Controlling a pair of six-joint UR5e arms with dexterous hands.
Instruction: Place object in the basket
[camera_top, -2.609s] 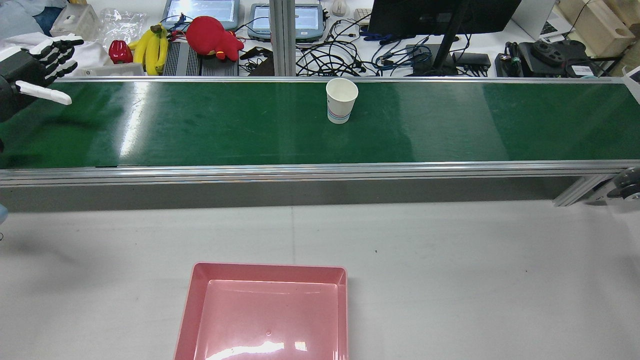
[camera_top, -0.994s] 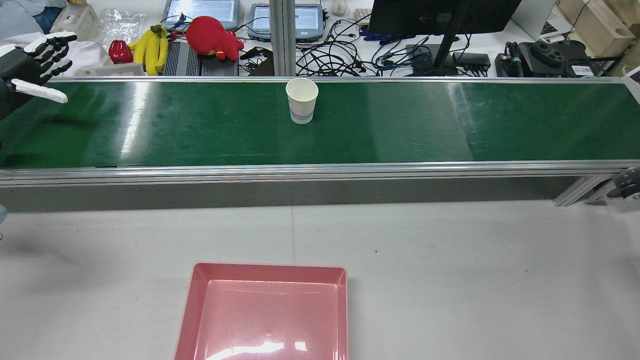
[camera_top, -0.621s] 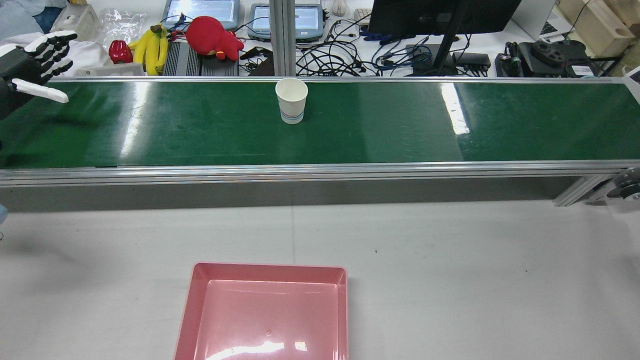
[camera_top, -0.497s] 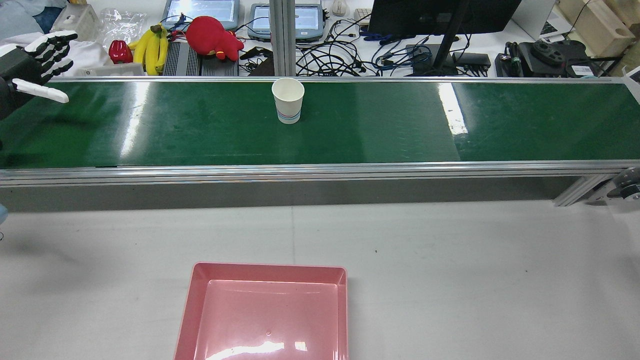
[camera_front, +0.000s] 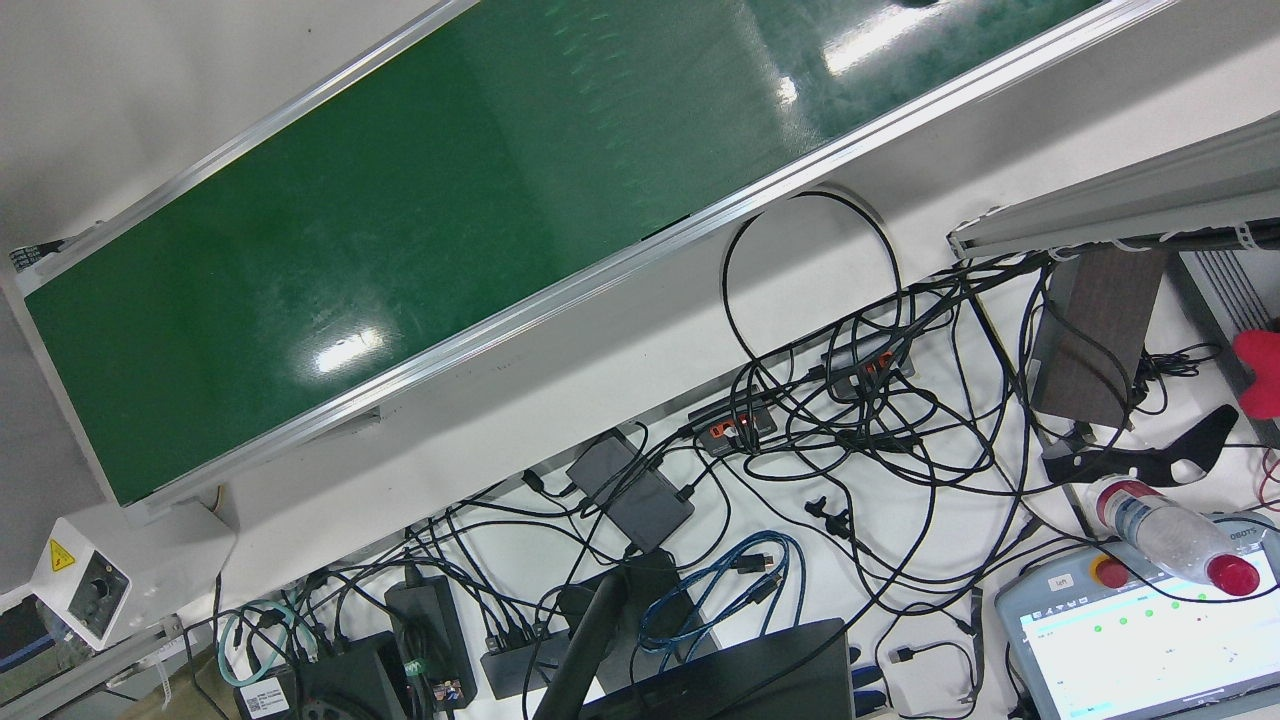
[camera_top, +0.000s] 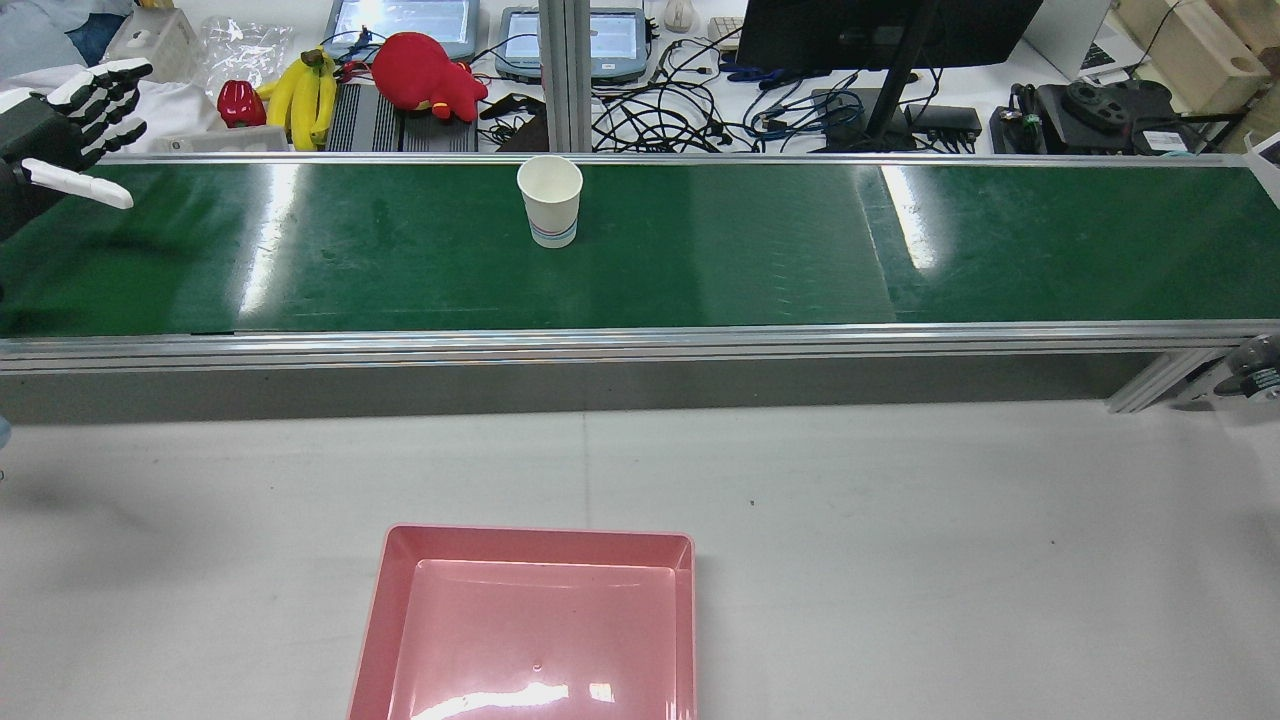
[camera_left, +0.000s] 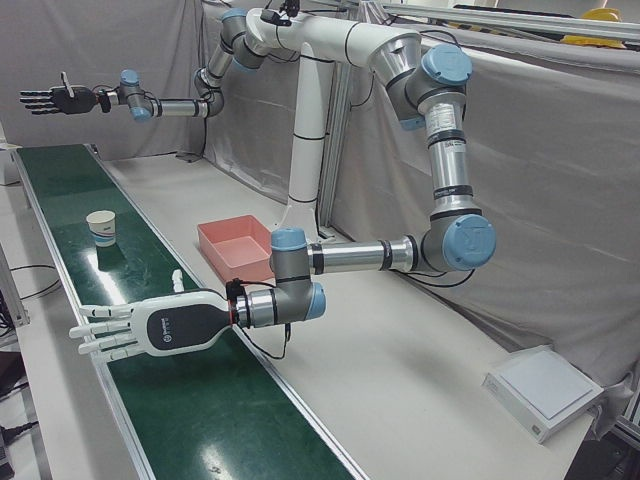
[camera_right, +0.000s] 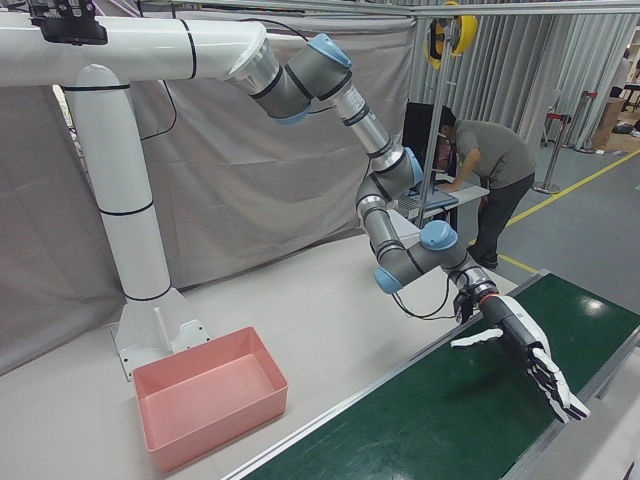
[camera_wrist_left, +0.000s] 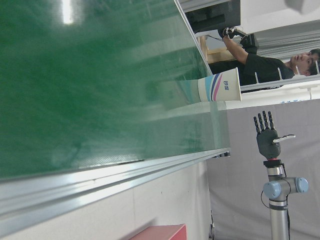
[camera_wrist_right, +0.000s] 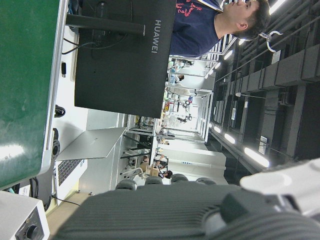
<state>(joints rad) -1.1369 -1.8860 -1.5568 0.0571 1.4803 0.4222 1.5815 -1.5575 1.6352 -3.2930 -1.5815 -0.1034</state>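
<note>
The cup (camera_top: 549, 200) stands upright on the green belt (camera_top: 800, 250), mouth up, about midway between the belt's two rails and a little left of the middle in the rear view. Nothing holds it.

Your left robot hand (camera_top: 70, 120) hangs over the belt's left end, fingers spread and empty. From it the cup lies along the belt, toward the robot's right and well apart. The right robot hand (camera_left: 60, 100) is raised beyond the other end, fingers also apart and empty, and the rear view misses it altogether. So the left one looks the nearer of the two.

Since the cup's long axis is vertical, a side-on wrap round its wall seems to suit better than a reach from above. Its thin paper will likely crush if you squeeze hard.

The pink basket (camera_top: 385, 600) sits empty on the bench (camera_top: 900, 550), on the robot's side of the belt and roughly level with the cup.
</note>
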